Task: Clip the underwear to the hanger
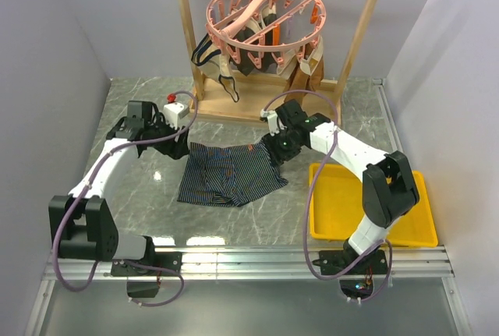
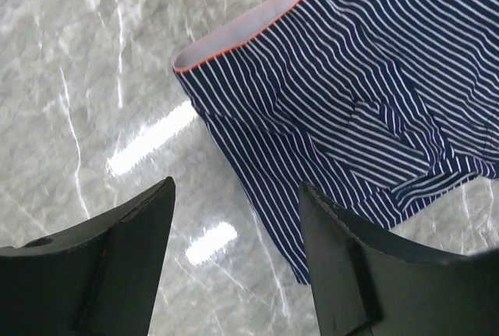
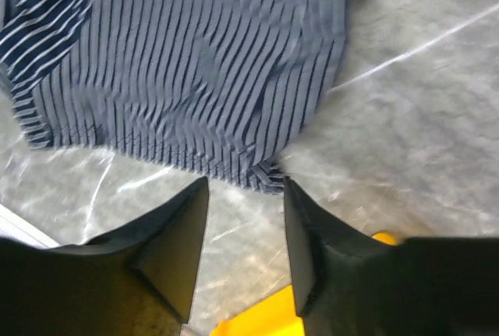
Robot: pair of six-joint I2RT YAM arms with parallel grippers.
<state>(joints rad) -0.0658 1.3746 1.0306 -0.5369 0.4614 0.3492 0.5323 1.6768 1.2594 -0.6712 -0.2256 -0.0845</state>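
1. Far left of the top view: the left gripper (image 2: 238, 266) hangs over bare marble table (image 1: 140, 196), jaws spread wide with nothing between them. In its wrist view the striped cloth lies up and to the right of the gap, running under the right-hand finger.
2. Centre of the top view: the underwear (image 1: 230, 176) lies flat on the table. Its long axis runs left to right across the frame, rising slightly toward the right. The waistband edge faces the upper side, toward the wooden rack (image 1: 187, 32), and its orange piping shows near the top centre of the left wrist view.
3. Top centre: the pink clip hanger (image 1: 261, 20) hangs from the rack, with pegs dangling and other garments already on it. It sits well apart from the underwear, up and behind it.
4. Right of centre: the right gripper (image 3: 245, 242) is open too and holds nothing. The hem sits just beyond its fingertips, almost in line with the gap.
5. My call: each gripper covers one upper corner, and the right one looks nearer to a pinch.
6. Lower right: the yellow tray (image 1: 421, 235) sits beside the right arm.
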